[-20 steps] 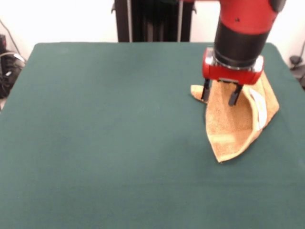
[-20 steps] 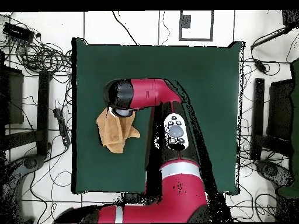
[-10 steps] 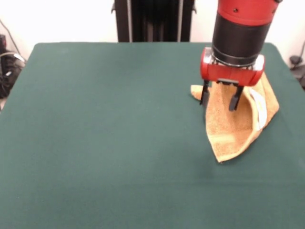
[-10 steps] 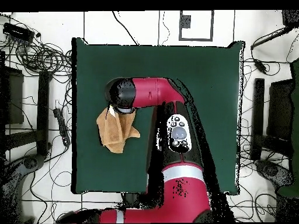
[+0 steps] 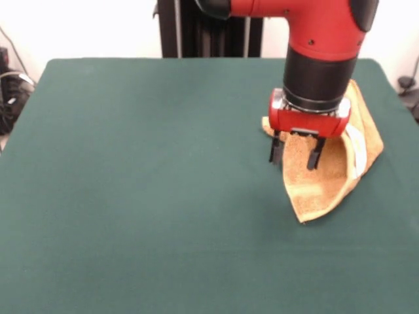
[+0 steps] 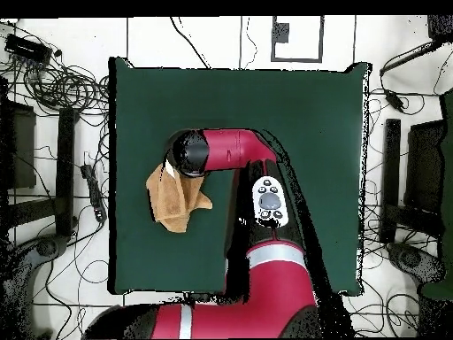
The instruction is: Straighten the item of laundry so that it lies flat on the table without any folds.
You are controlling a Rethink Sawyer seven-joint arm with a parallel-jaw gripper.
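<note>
The item of laundry [image 5: 322, 184] is a golden-orange towel lying folded over on itself at the right side of the green table [image 5: 131, 196], with a white strip [image 5: 354, 154] along one fold. My gripper [image 5: 293, 157] hangs open just above the towel's left edge. One finger is over the bare cloth beside the towel, the other over the towel, and nothing is held. In the overhead view the towel [image 6: 172, 205] lies near the table's [image 6: 292, 115] left edge, and the arm's wrist [image 6: 189, 152] hides the fingers.
The towel reaches close to the table's right edge in the front view. Cables [image 6: 53, 80] and stands lie on the floor around the table. A dark bundle [image 5: 9, 91] sits off the table's left side.
The gripper has shifted a little toward the camera and to the left in the front view, and dropped slightly. It stays open. The towel has not moved.
</note>
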